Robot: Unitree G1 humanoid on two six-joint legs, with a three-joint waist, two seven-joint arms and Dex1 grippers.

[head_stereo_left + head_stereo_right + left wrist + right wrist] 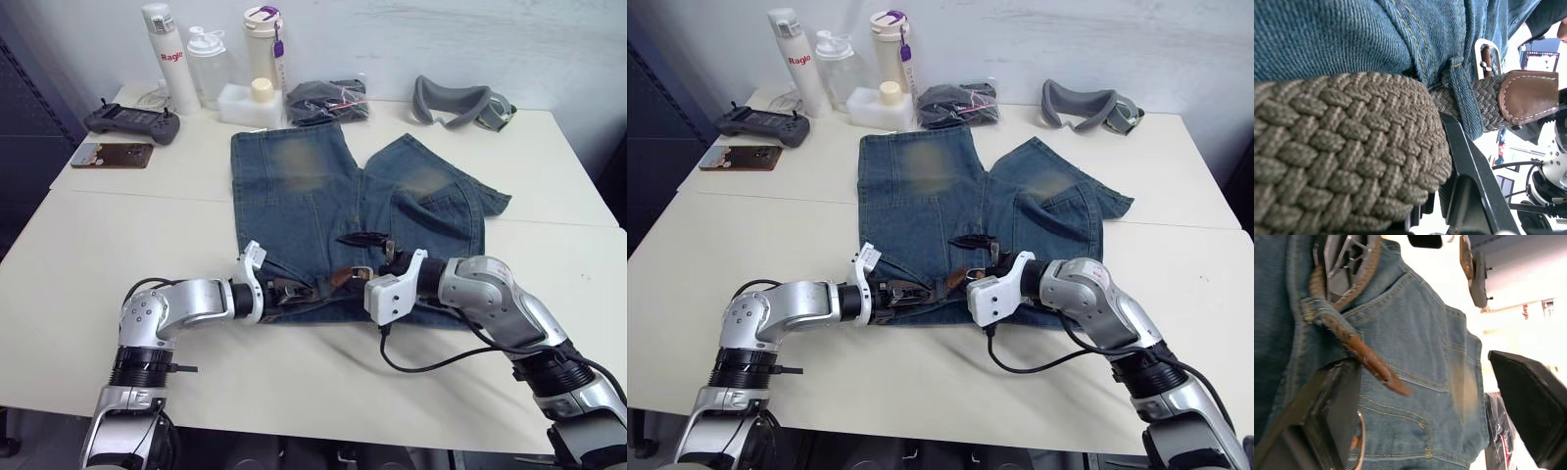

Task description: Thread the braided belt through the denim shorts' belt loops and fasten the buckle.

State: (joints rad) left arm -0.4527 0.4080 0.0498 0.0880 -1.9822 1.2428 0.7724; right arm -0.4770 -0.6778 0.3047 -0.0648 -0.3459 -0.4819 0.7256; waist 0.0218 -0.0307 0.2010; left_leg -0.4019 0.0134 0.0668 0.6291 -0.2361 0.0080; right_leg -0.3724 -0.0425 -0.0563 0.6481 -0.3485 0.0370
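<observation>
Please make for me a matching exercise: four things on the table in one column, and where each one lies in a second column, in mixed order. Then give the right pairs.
Things:
1. braided belt
2. game controller
3. grey headset
4. dark bundle in clear plastic

Places:
A. far right part of the table
B. far left part of the table, just behind a phone
C. at the waistband of the denim shorts, passing under a belt loop
D. at the far edge, beyond the leg ends of the shorts

Pairs: 1-C, 2-B, 3-A, 4-D
</observation>
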